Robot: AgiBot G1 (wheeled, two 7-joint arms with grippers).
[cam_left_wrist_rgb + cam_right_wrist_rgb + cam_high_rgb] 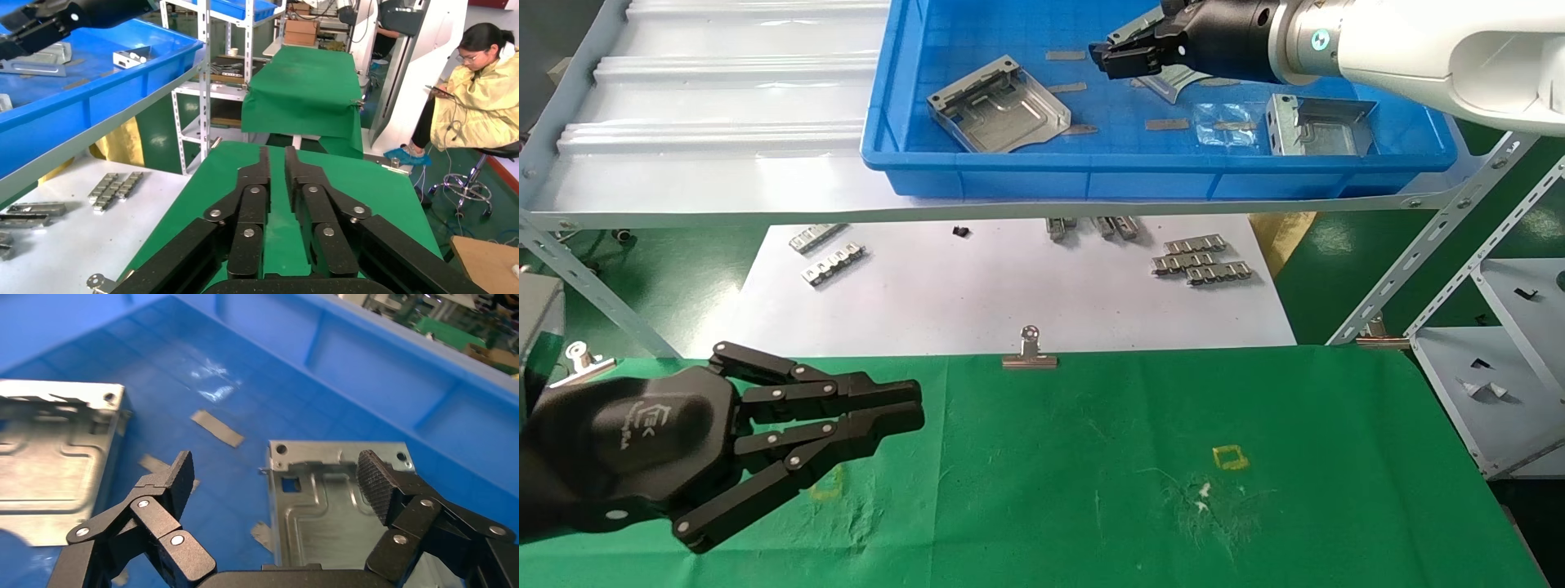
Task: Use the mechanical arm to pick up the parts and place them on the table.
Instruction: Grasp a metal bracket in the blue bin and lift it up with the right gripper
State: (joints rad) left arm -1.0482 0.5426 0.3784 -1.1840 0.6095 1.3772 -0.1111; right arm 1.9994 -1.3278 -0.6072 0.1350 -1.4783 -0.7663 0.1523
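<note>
My right gripper hangs spread open inside the blue plastic bin, straddling a grey stamped sheet-metal plate, seemingly untouched. I'm reaching; next I must close on its edge. My left gripper idles over the green cloth table, nearly closed

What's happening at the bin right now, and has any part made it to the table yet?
The right hand is reaching into the blue bin, fingers open around one grey part but not closed on it. Two more parts lie in the bin. The left hand hovers shut over the green table, holding nothing. No part is on the table yet.
</note>
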